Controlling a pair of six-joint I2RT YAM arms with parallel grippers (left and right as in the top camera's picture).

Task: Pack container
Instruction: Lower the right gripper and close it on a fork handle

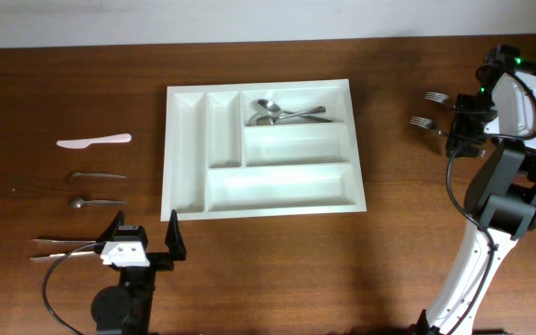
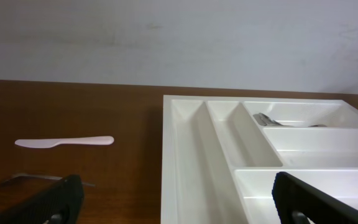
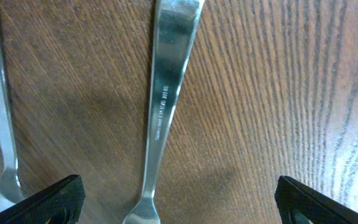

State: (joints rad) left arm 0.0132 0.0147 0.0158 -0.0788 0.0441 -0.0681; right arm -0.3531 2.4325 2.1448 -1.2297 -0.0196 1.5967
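White five-compartment container (image 1: 277,186) sits mid-table, spoons (image 1: 282,113) in its far-right compartment.
Left gripper (image 1: 145,227) and right gripper (image 1: 457,122) both gape wide, empty; only the right wrist view shows stamped lettering on a fork (image 3: 166,93).

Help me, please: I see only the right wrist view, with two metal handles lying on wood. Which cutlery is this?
Observer: They are forks. From above, the far fork and the near fork lie right of the container, with their tines toward it.
Operator: Does the container already hold something?
Observer: Yes, some metal spoons lie in its top right compartment.
Operator: Is other cutlery waiting outside it?
Observer: Yes, for example a white knife lies left of the container.
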